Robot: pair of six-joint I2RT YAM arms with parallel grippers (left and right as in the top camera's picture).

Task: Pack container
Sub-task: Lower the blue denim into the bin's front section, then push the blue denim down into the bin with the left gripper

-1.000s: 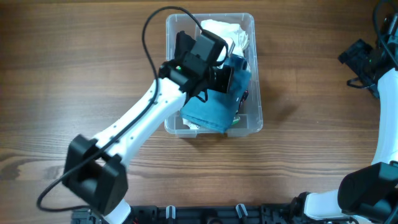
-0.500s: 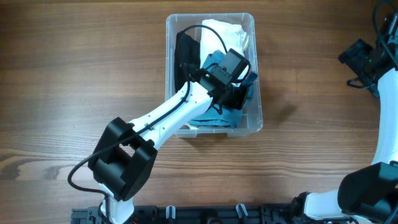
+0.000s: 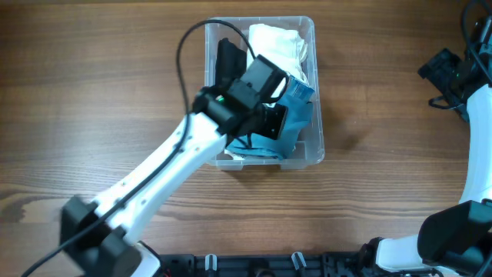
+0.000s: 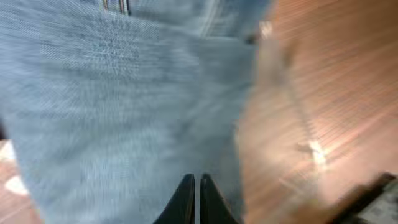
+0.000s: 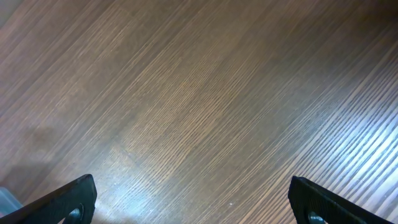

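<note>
The clear plastic container stands at the middle back of the table. It holds a white cloth at its far end and a blue denim cloth toward its near right. My left gripper hangs over the blue cloth inside the container. In the blurred left wrist view its fingers are shut together just above the denim, with nothing visibly between them. My right gripper rests at the far right, away from the container. Its fingers are wide open over bare wood.
A black cable loops from the left arm over the container's far left corner. The left arm slants from the front left over the container's left wall. Wooden tabletop lies between the container and the right arm.
The left gripper reached to the container's right side half a second ago and has drawn back to the left. The blue cloth now lies bunched nearer the right wall. The right arm has not moved.
</note>
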